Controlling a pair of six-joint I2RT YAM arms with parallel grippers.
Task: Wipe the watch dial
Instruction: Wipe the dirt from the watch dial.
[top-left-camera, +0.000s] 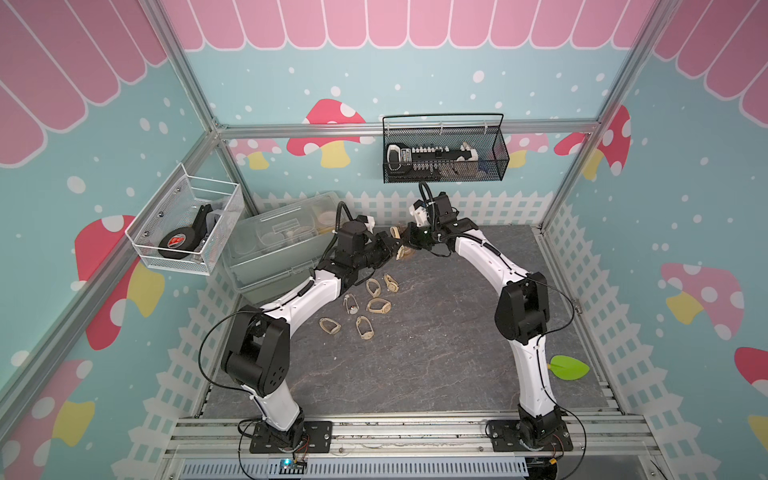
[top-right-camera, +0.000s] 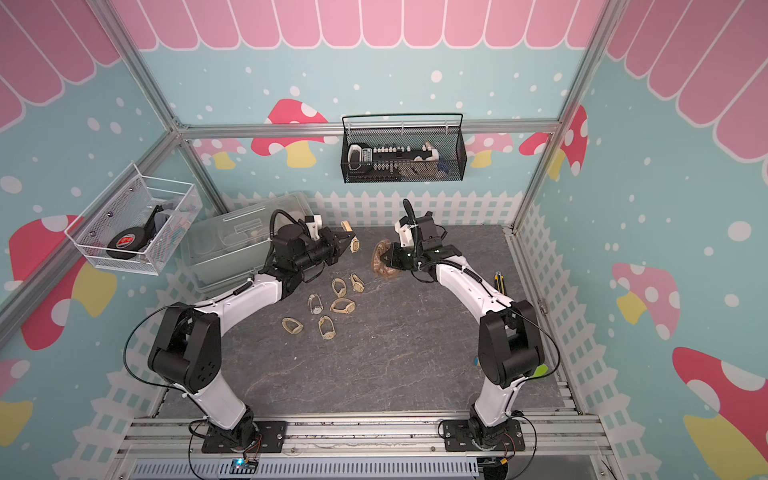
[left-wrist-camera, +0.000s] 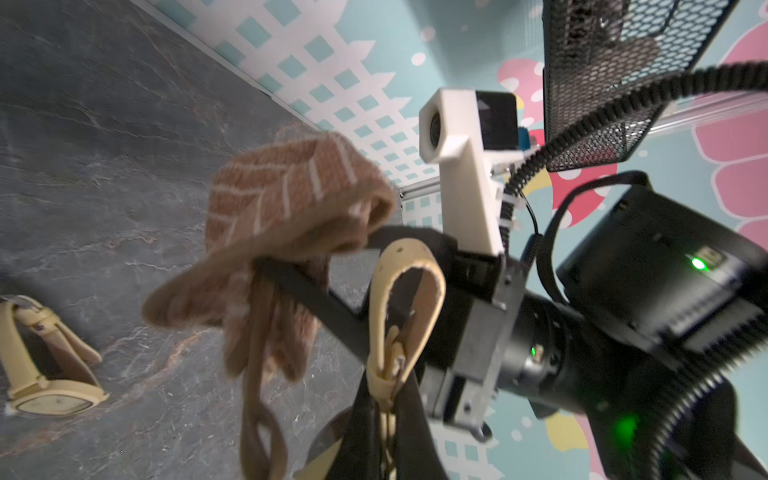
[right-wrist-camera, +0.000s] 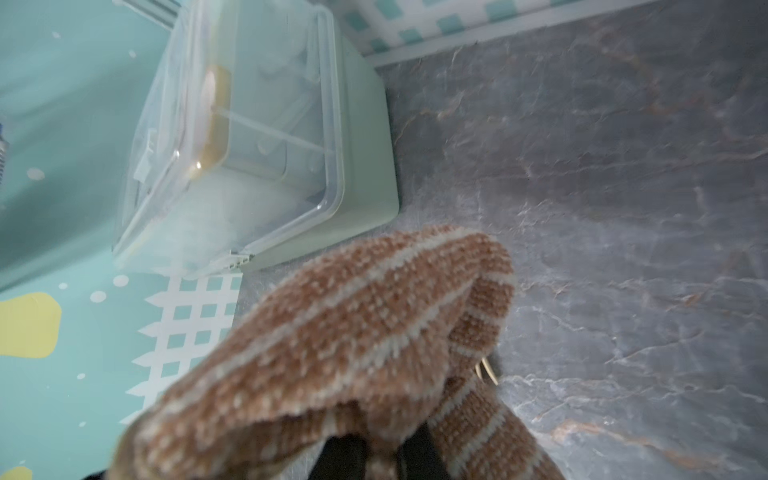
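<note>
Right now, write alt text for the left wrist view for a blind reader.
The right gripper holds a bunched brown striped cloth close to a beige watch strap gripped in the left gripper. Another beige watch lies on the dark marble table; a black mesh basket hangs behind.

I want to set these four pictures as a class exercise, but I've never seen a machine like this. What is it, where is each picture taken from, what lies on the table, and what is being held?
These are two robot arms fixed at the near edge of a grey table, each ending in a two-fingered gripper. Two pictures look down from overhead and are almost identical. The other two come from cameras on the arms' wrists. The left gripper is shut on a beige watch. The right gripper is shut on a brown striped cloth. In a top view, watch and cloth are close but apart. Six more watches lie on the table, and a clear-lidded plastic box stands at the back on the left arm's side.
</note>
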